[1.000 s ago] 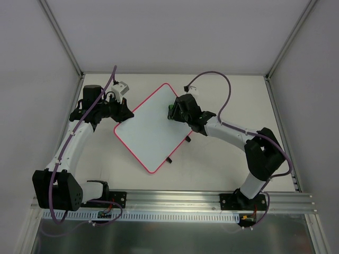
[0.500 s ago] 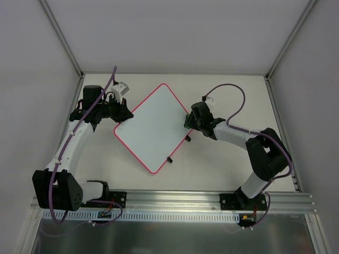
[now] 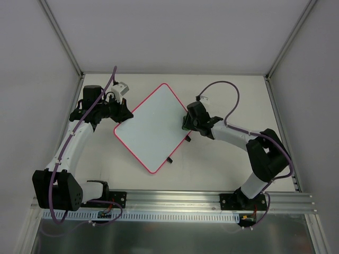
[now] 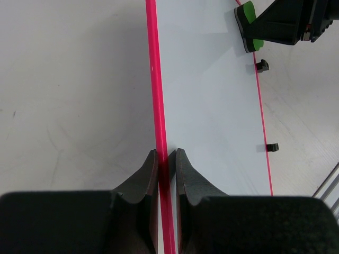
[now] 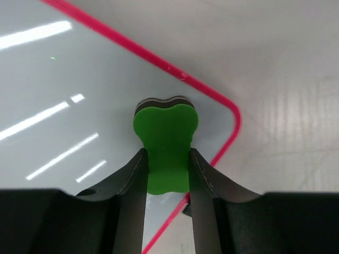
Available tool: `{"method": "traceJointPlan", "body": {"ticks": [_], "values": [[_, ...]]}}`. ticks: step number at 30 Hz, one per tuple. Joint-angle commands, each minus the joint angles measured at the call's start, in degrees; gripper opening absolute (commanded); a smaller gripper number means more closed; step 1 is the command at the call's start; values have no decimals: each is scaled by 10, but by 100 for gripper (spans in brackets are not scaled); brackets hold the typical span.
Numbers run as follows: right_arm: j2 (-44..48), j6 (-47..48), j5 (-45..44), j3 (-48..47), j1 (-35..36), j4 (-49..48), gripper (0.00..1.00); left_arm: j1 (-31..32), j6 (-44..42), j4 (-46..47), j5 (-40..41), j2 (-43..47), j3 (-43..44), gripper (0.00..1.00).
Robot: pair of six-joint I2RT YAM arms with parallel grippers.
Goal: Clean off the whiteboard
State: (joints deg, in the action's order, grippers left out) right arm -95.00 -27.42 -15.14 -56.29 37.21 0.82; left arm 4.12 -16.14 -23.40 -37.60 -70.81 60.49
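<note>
The whiteboard (image 3: 153, 127) is tilted, its left side held up off the table, and turned like a diamond, white with a pink-red rim, with no writing showing. Two small black clips (image 4: 261, 65) sit on its lower right edge. My left gripper (image 3: 126, 112) is shut on the board's left rim (image 4: 159, 121), one finger on each side. My right gripper (image 3: 186, 124) is shut on the green eraser (image 5: 165, 143) and presses it on the board near its right corner (image 5: 233, 114). The eraser also shows in the left wrist view (image 4: 248, 29).
The white table (image 3: 222, 164) is walled by grey panels at the back and both sides. A metal rail (image 3: 175, 200) with the arm bases runs along the near edge.
My right gripper with the eraser moved from the board's upper right edge down to its right corner, then shifted slightly back onto the board. The left gripper and the board stayed put.
</note>
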Motion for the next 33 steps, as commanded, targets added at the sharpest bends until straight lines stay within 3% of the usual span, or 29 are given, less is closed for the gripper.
{"method": "traceJointPlan", "body": {"ticks": [1, 10, 18, 22, 33], "values": [[-7, 45, 29, -64, 40, 6, 0, 9, -52, 0, -12, 8, 1, 0], [-87, 72, 17, -255, 81, 29, 0, 12, -57, 0, -13, 8, -6, 0], [-152, 86, -75, -389, 84, 102, 0, 13, -61, 0, -12, 17, -14, 0], [-146, 69, -87, -380, 64, 137, 0, 13, -64, 0, -4, 22, -16, 0], [-57, -8, -39, -173, 20, 149, 0, 12, -65, 0, -2, 20, -13, 0]]}}
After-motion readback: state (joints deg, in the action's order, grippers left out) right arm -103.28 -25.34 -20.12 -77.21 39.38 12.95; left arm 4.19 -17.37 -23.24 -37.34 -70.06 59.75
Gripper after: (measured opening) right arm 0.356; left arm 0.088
